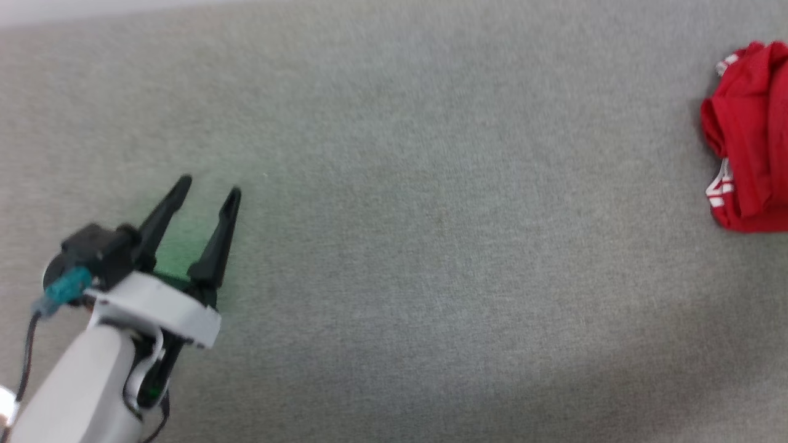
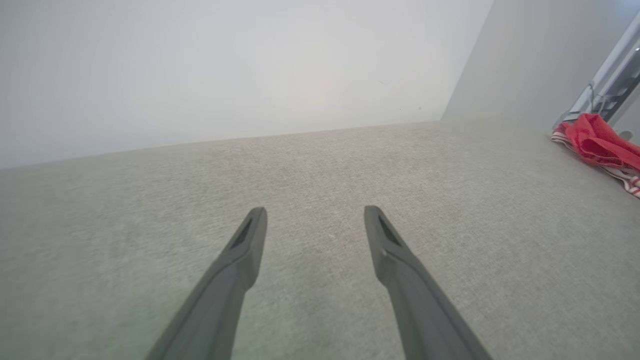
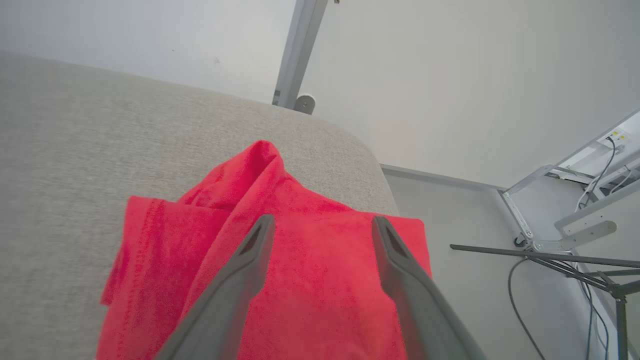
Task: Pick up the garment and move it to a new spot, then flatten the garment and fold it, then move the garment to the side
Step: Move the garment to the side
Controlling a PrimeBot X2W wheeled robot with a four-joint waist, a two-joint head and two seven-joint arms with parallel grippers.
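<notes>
The garment (image 1: 751, 135) lies in a compact red bundle, bits of striped trim showing at its edges, on the rounded corner of the grey padded surface (image 1: 431, 215). From the right wrist it reads as flat layers with a fairly square edge, not a loose heap. My right gripper (image 3: 322, 222) hangs directly over the garment with its two fingers spread apart and no cloth between them, so I am gripping nothing. I judge that the fold is made and the garment is set off to the side, which would put me at or near the end of the task. The lettering is hidden and the fold looks rough, though, so I can't rule out that flattening and folding are yet to do. My left gripper (image 1: 208, 187) is well away from the garment, far across the surface, fingers wide apart over bare fabric with nothing held. The surface is a pale grey weave, flat and uncluttered between the garment and that gripper. Behind the garment a plain white wall (image 2: 225, 75) rises, with a metal post (image 3: 300, 45) just past the corner. Beyond the garment's outer edge the surface drops to a pale floor (image 3: 450, 210), where a dark stand (image 3: 550, 256) and loose cables (image 3: 512, 295) lie.
</notes>
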